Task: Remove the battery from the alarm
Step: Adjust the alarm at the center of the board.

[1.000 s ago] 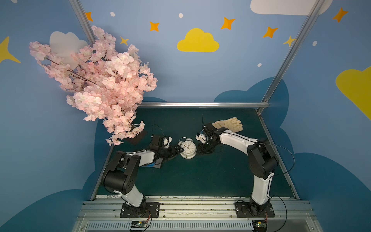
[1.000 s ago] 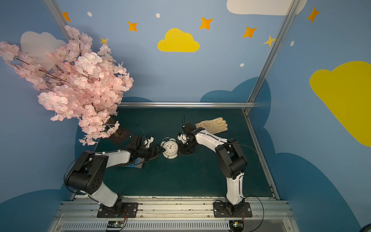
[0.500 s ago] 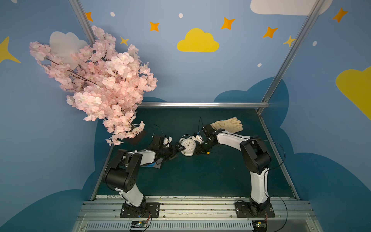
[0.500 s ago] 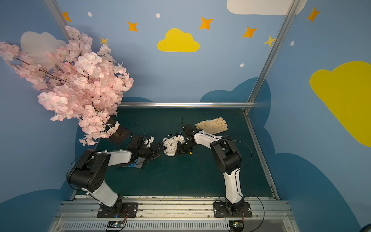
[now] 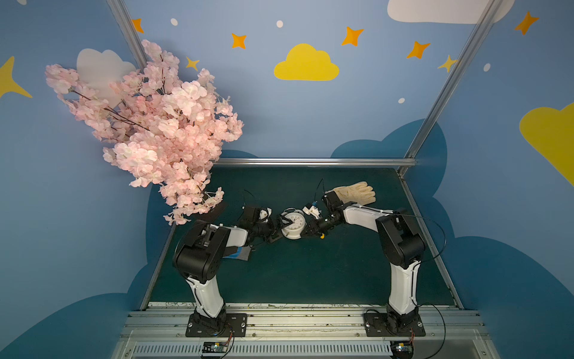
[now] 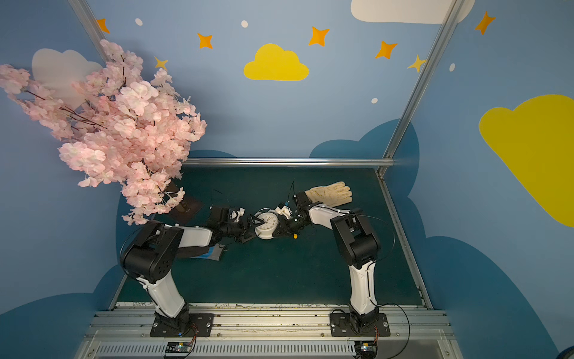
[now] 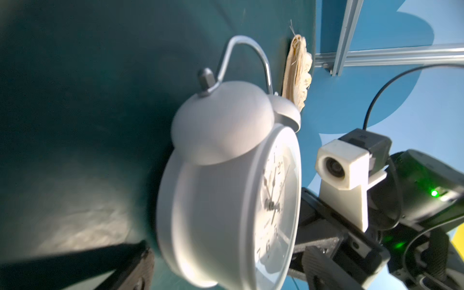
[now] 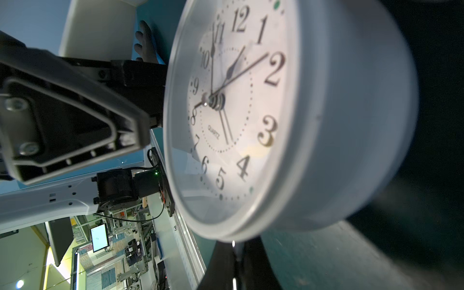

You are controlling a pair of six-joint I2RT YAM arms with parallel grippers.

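Alarm [image 5: 293,225] [image 6: 267,225] lying face-up on green mat [image 5: 310,273] in both top views, flanked by both arms. Left gripper [image 5: 281,230] spread wide across its left side, one finger over the dial [image 5: 295,222], one under the body, apparently clamping front to back. Right gripper [image 5: 310,232], half open and standing off a second ago, now swung in against the right edge and closed tight, anything between its fingers not discernible. Small yellow tip [image 5: 322,236] just beside it, held or not impossible to tell. Pale glove [image 5: 357,192] behind, apart. From the left wrist: alarm [image 7: 226,200] side-on, back toward the mat, textured fingers [image 7: 136,271] snug either side. From the right wrist: dial filling the frame, left finger at its rim. No battery in sight, judged still inside behind the downturned back. Alarm steadied from both sides, yet a turn-over likely needed before any extraction.
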